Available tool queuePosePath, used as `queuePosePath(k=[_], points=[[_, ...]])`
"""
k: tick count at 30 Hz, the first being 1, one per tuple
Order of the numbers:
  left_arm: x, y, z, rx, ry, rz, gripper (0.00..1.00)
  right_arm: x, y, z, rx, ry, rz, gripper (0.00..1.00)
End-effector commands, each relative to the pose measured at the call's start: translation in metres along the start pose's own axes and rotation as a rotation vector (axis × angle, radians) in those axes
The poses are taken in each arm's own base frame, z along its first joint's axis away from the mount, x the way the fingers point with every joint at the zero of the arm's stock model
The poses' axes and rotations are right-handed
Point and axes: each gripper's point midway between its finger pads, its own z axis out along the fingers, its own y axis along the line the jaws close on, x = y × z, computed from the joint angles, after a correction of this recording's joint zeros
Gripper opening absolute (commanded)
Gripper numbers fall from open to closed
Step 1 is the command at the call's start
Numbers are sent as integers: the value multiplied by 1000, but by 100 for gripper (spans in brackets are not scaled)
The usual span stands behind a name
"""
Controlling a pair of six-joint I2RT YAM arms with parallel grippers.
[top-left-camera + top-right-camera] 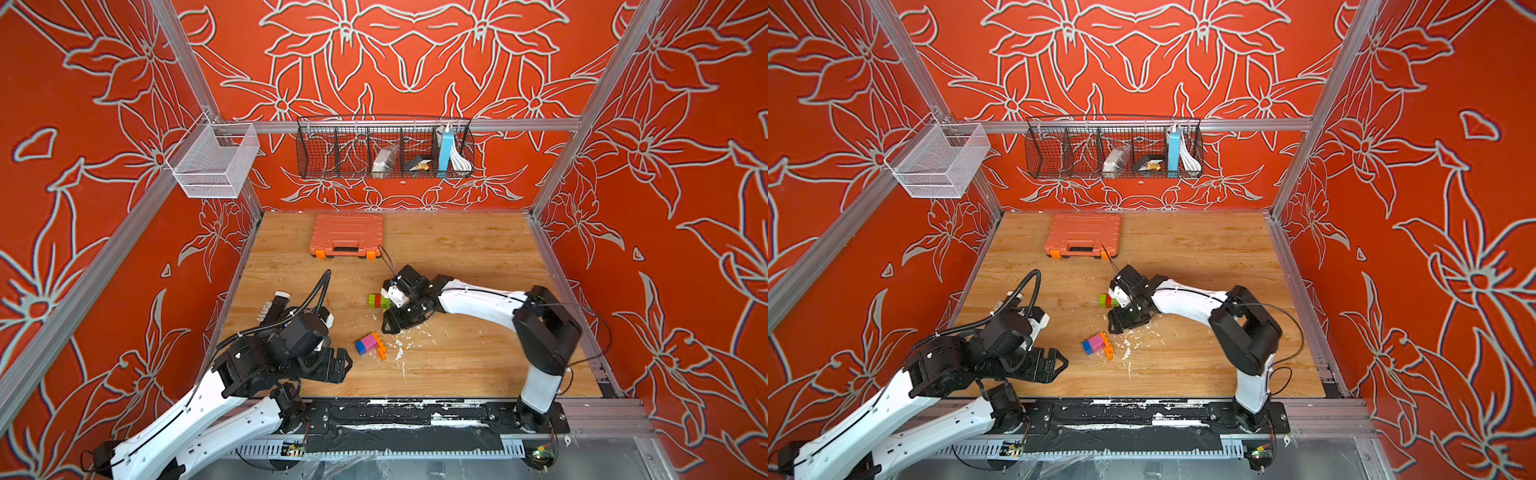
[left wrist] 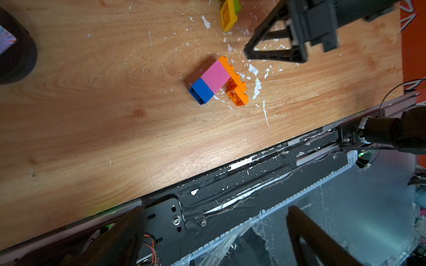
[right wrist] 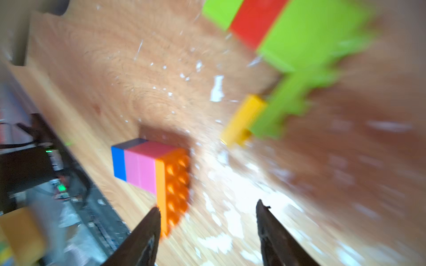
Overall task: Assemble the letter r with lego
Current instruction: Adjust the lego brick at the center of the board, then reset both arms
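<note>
The right gripper (image 3: 207, 205) is let go: fingers (image 3: 147, 235) apart, nothing btwn them but bare table (image 1: 457, 365) & white flecks (image 2: 257, 88). In both top views it sits low over the wood, tips near the lego but, as far as I can see, not on any brick. The left gripper (image 2: 214, 207) is also spread wide & empty, over the front edge, well apart from the bricks. Its fingers (image 2: 306, 230) show only as dark, out-of-focus wedges in the wrist view.

The lego lies in two lumps mid-table. The nearer lump (image 1: 371, 345): blue, two pink, then a long orange brick across the end w/ a second orange piece by it, all lying on its side. The farther lump (image 1: 379, 301): green, red, green. The right gripper's body covers one end of it in the top views, so the yellow brick (image 3: 242, 119) & lower green piece show only from the wrist cams. The right wrist pic is badly smeared, so studs & joins on the green part can't be made out. The left wrist pic cuts yellow/green off at the frame edge. Brick count: can't tell. An orange toolbox (image 1: 346, 235), shut, sits at the back.
</note>
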Motion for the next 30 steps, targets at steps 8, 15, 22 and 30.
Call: queuePosePath(k=[8, 15, 22, 30], points=[[-98, -9, -30, -58, -516, 178, 99, -4, -76, -185, 610, -585, -246, 94], [-148, 7, -67, -240, -1057, 374, 99, 34, -126, -275, 997, -1087, -280, 98], [-161, 63, -27, -421, -1029, 279, 98, 86, -233, -271, 1082, -1139, 137, 98], [-178, 159, 28, -508, -869, -47, 98, 68, -309, -227, 1089, -929, 277, 98]])
